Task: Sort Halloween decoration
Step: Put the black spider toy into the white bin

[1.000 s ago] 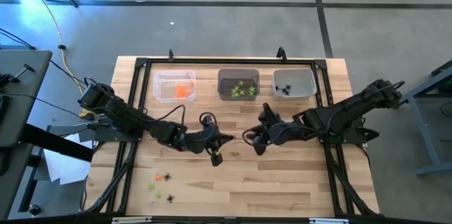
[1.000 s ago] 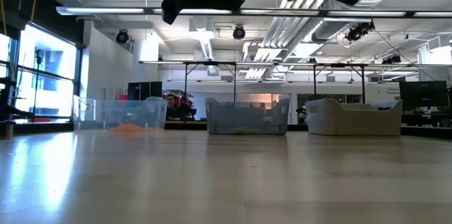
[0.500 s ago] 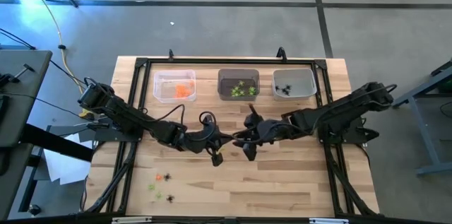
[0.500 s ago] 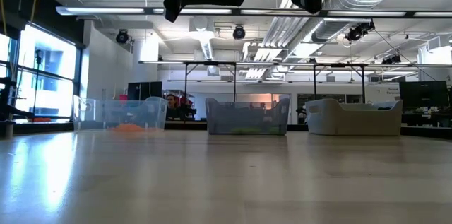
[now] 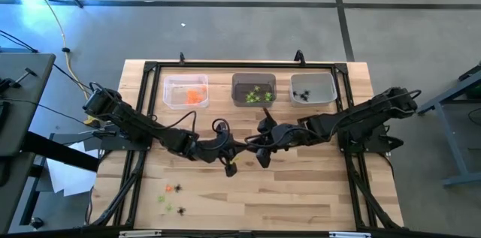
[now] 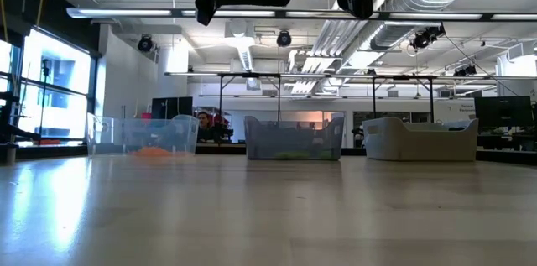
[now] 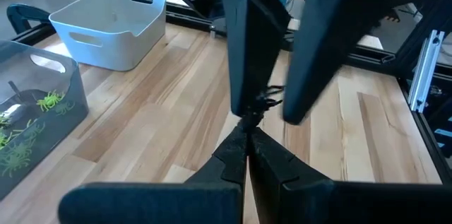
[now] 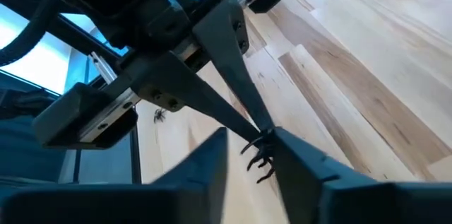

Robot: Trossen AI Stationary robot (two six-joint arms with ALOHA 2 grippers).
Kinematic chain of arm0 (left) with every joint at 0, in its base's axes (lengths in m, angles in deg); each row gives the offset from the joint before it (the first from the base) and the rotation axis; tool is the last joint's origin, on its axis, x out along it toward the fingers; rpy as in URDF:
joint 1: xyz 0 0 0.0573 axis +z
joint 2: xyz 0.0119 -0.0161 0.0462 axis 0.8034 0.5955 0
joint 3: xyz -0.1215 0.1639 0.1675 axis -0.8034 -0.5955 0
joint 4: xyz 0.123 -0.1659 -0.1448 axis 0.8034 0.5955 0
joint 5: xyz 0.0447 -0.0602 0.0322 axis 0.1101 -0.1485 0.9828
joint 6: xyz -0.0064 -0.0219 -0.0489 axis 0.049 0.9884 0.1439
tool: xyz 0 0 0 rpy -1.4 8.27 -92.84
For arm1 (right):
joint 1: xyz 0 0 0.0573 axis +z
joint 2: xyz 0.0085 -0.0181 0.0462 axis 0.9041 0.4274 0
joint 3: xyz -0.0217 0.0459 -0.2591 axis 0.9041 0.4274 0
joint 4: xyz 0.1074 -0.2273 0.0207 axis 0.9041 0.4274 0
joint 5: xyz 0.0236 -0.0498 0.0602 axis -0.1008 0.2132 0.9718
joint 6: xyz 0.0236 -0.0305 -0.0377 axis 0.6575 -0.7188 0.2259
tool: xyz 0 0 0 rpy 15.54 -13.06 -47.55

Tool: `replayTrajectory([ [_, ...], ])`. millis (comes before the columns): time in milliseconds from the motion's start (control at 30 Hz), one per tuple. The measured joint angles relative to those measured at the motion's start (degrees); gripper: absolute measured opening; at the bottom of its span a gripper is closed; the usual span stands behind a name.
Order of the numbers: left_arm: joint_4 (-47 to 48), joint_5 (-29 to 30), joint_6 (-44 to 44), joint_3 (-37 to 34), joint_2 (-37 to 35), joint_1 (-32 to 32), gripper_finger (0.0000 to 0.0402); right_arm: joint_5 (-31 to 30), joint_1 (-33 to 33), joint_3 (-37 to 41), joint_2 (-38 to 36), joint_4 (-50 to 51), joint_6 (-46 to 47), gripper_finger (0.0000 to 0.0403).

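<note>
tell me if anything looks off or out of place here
Nothing looks spilled or damaged. A few trinkets lie loose near the table's front left, not in the three bins. The unusual bit is mid-air: the left gripper pinches a black spider while the right gripper straddles it, a handover.

table: I see pale wooden planks point(image 5: 301, 193) with visible grain and a light sheen, glossy in the low view
frame: black metal rails point(image 5: 248, 65) around the tabletop, matt
bins: two small rectangular bins of translucent plastic point(image 5: 185, 91), smooth walls
white tub: in my left wrist view, a matt white plastic tub with cut-out handles point(image 7: 113, 26)
spider: a tiny black plastic spider trinket point(image 8: 260, 155), thin legs
fingers: both grippers' dark fingers point(image 7: 236, 54) look like smooth matt plastic
lime-green trinkets: spiky plastic point(image 7: 49, 100)
</note>
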Motion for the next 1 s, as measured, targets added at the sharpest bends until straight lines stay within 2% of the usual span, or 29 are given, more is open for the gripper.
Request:
replayTrajectory([
  [100, -0.01, 0.0, 0.0, 0.0, 0.0, -0.04, 0.0, 0.38, -0.02, 0.0, 0.0, 0.09, -0.32, 0.0034],
  [167, 0.0, -0.05, 0.01, 0.0, 0.0, -0.07, 0.0, 0.42, -0.02, 0.0, 0.0, 0.06, -1.79, 0.0011],
  [567, 0.05, -0.07, -0.44, 0.0, 0.0, -0.04, 0.0007, 0.78, -0.02, 0.0, 0.0, 0.0, -2.08, 0.0002],
  [833, 0.0, 0.1, -2.91, 0.0, 0.0, 0.0, 0.0077, 0.98, -0.32, 0.0, -0.01, 1.05, -1.91, 0.0001],
  [1000, 0.16, -1.59, -2.89, 0.0, 0.0, 0.0, 0.0108, 1.28, -3.5, 0.07, -3.09, 9.95, -2.05, 0.0],
])
